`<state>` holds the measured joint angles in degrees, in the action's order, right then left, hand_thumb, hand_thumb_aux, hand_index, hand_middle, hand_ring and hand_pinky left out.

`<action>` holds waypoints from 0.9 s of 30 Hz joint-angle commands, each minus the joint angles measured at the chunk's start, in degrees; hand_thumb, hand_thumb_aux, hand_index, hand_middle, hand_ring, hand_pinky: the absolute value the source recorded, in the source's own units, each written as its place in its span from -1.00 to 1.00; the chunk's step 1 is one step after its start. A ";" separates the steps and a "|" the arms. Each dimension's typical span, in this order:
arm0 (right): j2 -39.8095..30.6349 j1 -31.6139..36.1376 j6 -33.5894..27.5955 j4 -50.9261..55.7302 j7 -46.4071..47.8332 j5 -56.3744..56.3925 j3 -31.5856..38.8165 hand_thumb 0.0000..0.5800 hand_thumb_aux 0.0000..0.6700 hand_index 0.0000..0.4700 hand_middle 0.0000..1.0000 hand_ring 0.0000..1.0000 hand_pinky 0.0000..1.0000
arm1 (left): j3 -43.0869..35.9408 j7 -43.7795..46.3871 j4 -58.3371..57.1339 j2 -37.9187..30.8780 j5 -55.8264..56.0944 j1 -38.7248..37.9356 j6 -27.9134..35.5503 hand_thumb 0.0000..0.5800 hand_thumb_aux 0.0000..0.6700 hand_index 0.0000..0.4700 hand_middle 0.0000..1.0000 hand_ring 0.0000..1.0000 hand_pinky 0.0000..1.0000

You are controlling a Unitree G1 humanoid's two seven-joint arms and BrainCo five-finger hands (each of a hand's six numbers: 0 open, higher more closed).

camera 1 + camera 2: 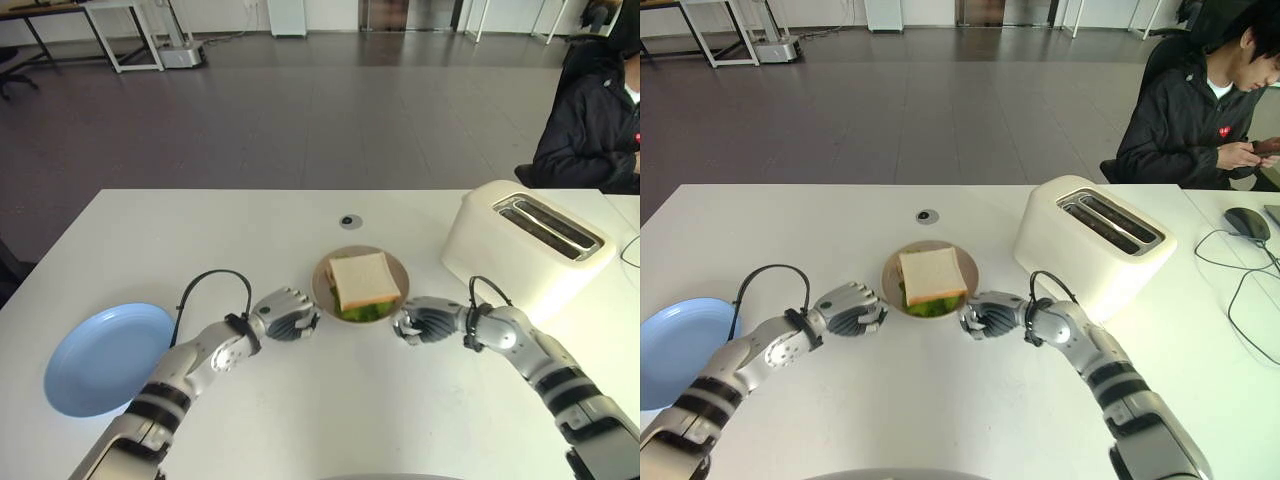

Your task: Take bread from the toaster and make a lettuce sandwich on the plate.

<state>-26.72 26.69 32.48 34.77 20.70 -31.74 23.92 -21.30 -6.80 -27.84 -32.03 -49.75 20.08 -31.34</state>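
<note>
Bread (361,281), one white square slice, lies atop green lettuce (362,312) on the tan plate (398,262), right between the two hands. The left hand (287,313) and right hand (425,320) sit just beside its rim, fingers curled in, grasping nothing. The toaster (500,255) stands beyond the right hand. A blue plate (105,358) lies well outside the left hand.

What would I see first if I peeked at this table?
The sandwich in the middle, with green lettuce peeking out under the white bread, on a small brown plate. The robot's left hand and right hand sit curled on either side of it. A big white toaster stands to the right, a blue plate far left.
</note>
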 commanded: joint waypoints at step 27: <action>8.45 2.59 10.80 5.25 -3.63 30.61 -17.23 -1.00 -1.00 -1.00 -1.00 -1.00 -1.00 | 7.89 16.03 1.62 9.32 53.88 -3.82 -19.82 -1.00 -1.00 -1.00 -1.00 -1.00 -1.00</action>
<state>-19.22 28.35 42.07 38.09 17.48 -3.49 8.86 -14.82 6.46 -25.73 -23.26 0.13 17.64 -51.24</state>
